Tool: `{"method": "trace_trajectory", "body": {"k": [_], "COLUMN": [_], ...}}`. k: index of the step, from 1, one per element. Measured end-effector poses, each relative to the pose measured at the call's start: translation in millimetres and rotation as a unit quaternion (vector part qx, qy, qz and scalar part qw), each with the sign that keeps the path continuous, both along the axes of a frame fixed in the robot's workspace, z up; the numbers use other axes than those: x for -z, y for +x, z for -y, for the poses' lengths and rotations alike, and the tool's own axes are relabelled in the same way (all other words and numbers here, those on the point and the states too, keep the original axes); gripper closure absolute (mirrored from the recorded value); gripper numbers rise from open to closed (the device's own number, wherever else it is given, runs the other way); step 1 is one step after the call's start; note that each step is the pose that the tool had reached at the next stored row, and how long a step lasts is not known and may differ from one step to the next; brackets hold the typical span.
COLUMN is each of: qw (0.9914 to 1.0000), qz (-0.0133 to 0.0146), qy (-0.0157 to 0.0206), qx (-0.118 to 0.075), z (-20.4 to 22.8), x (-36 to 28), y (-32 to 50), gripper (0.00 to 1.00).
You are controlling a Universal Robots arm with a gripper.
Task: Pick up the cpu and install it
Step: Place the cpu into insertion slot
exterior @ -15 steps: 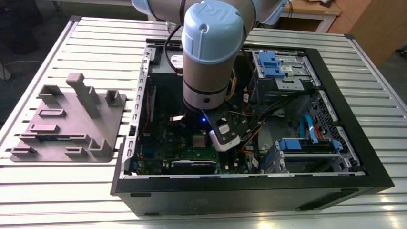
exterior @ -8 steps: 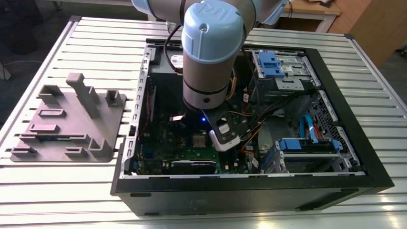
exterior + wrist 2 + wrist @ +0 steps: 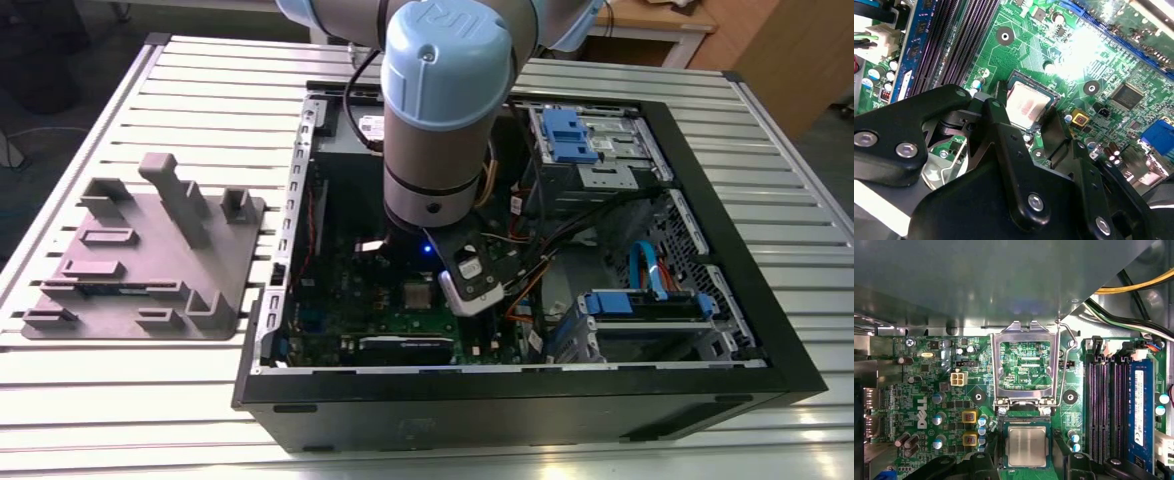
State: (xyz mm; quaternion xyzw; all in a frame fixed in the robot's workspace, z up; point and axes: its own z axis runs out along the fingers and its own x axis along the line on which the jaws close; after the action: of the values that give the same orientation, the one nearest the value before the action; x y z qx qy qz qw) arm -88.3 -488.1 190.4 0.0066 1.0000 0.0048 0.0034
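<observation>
The cpu (image 3: 1026, 446) lies flat in its socket, seen in the first wrist view. The computer case (image 3: 507, 410) lies on its side with the panel off, so the arm (image 3: 434, 130) can reach straight down into it. The green board (image 3: 919, 385) faces up. The silver socket frame (image 3: 1026, 334) stands tipped back off the socket, which leaves the seat free. The gripper (image 3: 1026, 112) hangs over the cpu, fingers closed on its two side edges. The cpu is a small square with a dull silvery-beige top and a dark blue-green rim.
</observation>
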Motion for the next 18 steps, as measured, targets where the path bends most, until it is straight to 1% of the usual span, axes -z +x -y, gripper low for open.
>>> {"method": "trace_trajectory", "body": {"k": [3,11,13,14,18], "qw": [1.00000,1.00000,1.00000,1.00000,1.00000], "qz": [-0.0001,0.0000,0.0000,0.0000,0.0000], "qy": [-0.0008,-0.0007,-0.0007,-0.0007,-0.0007], "qx": [0.000,0.000,0.000,0.000,0.000], "z": [0.1,0.0,0.0,0.0,0.0], "x": [-1.8,-2.5,-2.8,-2.9,-3.3], "y": [0.0,0.0,0.0,0.0,0.0], "gripper": [0.46,0.46,0.48,0.55,0.55]}}
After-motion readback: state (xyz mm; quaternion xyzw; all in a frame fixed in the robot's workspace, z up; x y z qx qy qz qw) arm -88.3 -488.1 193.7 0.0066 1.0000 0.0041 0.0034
